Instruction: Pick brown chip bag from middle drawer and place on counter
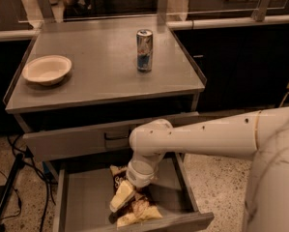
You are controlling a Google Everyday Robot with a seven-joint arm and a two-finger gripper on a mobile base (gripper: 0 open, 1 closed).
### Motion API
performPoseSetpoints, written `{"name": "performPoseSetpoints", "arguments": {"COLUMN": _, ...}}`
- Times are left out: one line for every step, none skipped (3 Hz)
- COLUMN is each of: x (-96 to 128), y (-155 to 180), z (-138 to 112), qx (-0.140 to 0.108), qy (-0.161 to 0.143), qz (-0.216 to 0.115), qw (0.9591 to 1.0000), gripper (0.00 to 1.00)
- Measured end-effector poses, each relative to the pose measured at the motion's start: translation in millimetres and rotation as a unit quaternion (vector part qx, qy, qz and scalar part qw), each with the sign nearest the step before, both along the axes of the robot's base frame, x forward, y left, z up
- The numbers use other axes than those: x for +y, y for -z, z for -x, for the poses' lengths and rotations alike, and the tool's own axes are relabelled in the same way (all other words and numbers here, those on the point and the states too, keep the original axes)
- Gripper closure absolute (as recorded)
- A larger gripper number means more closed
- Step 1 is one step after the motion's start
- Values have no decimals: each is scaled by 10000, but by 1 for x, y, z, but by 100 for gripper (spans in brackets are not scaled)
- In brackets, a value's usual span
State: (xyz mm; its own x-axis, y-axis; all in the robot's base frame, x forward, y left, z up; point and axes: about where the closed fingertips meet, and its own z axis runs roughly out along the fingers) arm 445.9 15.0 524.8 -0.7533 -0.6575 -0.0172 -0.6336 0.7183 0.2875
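Observation:
The brown chip bag (137, 210) lies crumpled in the open middle drawer (86, 202), near its front edge, with its pale yellow ends showing. My gripper (123, 197) reaches down into the drawer from the white arm (202, 137) and sits right on top of the bag, covering its middle. The wrist (140, 172) hides the bag's far part. The counter (100, 71) is above the drawers.
A slim silver-blue drink can (144, 50) stands on the counter at the right. A pale bowl (46, 69) sits at the counter's left. The upper drawer front (76, 141) sticks out slightly above the open drawer. Cables (8, 187) hang at the left.

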Motion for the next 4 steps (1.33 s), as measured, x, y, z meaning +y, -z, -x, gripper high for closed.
{"name": "performPoseSetpoints", "arguments": {"x": 5, "y": 24, "z": 1, "qx": 228, "qy": 386, "qz": -3, "qw": 9990, "gripper": 0}}
{"name": "performPoseSetpoints", "arguments": {"x": 5, "y": 25, "z": 2, "qx": 244, "qy": 404, "qz": 0, "qw": 9989, "gripper": 0}}
{"name": "performPoseSetpoints", "arguments": {"x": 7, "y": 31, "z": 0, "qx": 337, "qy": 529, "qz": -23, "qw": 9980, "gripper": 0}}
{"name": "performPoseSetpoints", "arguments": {"x": 2, "y": 48, "z": -11, "qx": 393, "qy": 1020, "qz": -27, "qw": 9940, "gripper": 0}}
